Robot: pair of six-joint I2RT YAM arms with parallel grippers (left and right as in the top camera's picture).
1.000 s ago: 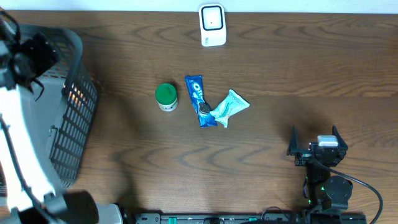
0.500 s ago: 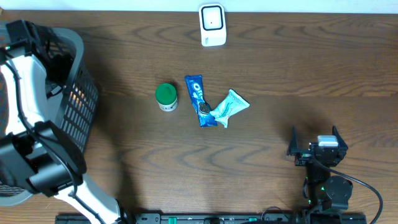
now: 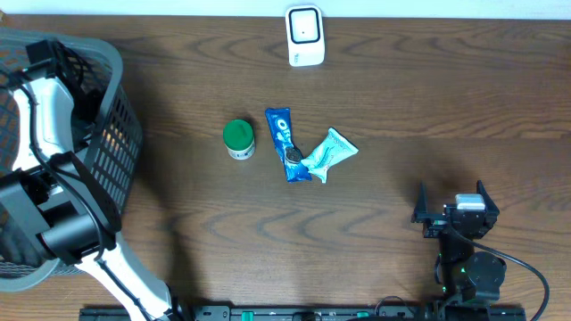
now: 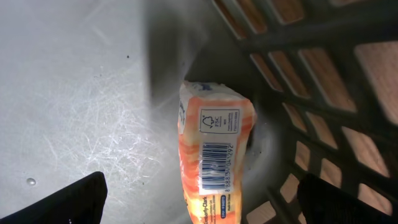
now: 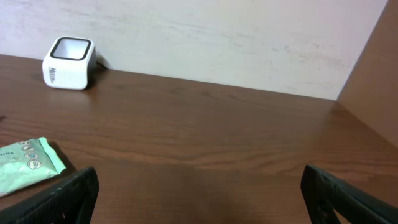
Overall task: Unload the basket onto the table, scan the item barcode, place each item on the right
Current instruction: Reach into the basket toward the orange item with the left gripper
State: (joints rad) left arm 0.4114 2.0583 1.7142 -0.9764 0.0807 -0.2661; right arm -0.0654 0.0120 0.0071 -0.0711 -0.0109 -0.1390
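An orange packet [image 4: 214, 155] lies on the grey floor of the basket [image 4: 74, 81], barcode side up, against the lattice wall. My left gripper [image 4: 211, 205] hangs over it, open, one finger on each side of the packet and not touching it. In the overhead view the left arm [image 3: 40, 116] reaches down into the basket [image 3: 116, 152] at the table's left end. The white scanner [image 3: 304, 36] stands at the back edge, also in the right wrist view as the scanner [image 5: 68, 55]. My right gripper [image 3: 455, 209] rests open at the front right, with nothing between its fingers [image 5: 68, 193].
At mid-table lie a green-lidded tub [image 3: 238, 138], a blue biscuit pack [image 3: 285, 143] and a pale green packet [image 3: 328, 153], the last also in the right wrist view [image 5: 25, 165]. The basket's lattice wall [image 4: 323, 93] rises close to the right of the orange packet.
The left arm has swung over and down into the basket and is still moving. The right arm and the things on the table have not moved.
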